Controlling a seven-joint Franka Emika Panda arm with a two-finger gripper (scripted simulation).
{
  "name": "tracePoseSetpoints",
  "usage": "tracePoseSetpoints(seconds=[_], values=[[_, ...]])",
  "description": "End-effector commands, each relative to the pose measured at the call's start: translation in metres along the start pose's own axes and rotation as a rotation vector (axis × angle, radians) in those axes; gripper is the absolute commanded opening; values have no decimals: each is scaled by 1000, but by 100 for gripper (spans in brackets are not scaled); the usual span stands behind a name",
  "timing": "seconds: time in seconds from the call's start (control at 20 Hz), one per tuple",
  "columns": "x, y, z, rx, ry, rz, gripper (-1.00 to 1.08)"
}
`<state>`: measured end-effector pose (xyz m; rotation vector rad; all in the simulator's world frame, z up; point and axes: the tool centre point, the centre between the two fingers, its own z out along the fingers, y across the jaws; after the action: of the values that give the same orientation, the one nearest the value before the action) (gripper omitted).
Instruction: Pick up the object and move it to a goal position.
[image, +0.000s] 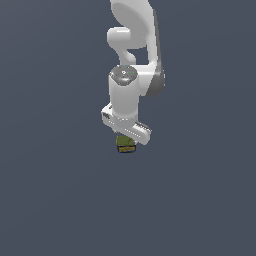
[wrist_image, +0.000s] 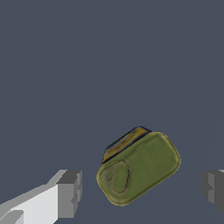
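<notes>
right, from my seat the exterior view shows the white arm (image: 131, 95) reaching straight down over a plain dark grey-blue floor (image: 55, 190), with the gripper (image: 126, 140) at its lowest point. just under the hand i can see the object (image: 126, 145), a small olive-green and yellow can-like thing, mostly hidden by the hand so only its lower part peeks out. in that view i cannot tell whether the fingers are touching it.

on the wrist view it is clearer. the object (wrist_image: 139, 168) lies flat on the floor (wrist_image: 87, 65), its rounded olive top facing the camera with an oval pull-tab shape near one end, and a yellow and dark blue strip showing along one side. it sits at an angle to the line between the fingers. the gripper (wrist_image: 142, 190) has its jaws spread wide: one grey fingertip (wrist_image: 69, 192) stands clear of the can on one side, and the other sits near the frame edge on the opposite side, also apart from it. so the can rests between the two fingers with a visible gap on both sides, and nothing is gripped.
</notes>
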<state>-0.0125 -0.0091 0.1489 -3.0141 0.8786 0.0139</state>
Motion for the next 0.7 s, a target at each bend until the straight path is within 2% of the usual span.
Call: tracePoseSetpoints(seconds=[0.0, 0.65], values=[[-2, 0, 3, 1, 0, 70, 100], [-10, 4, 19, 2, 0, 429, 100]])
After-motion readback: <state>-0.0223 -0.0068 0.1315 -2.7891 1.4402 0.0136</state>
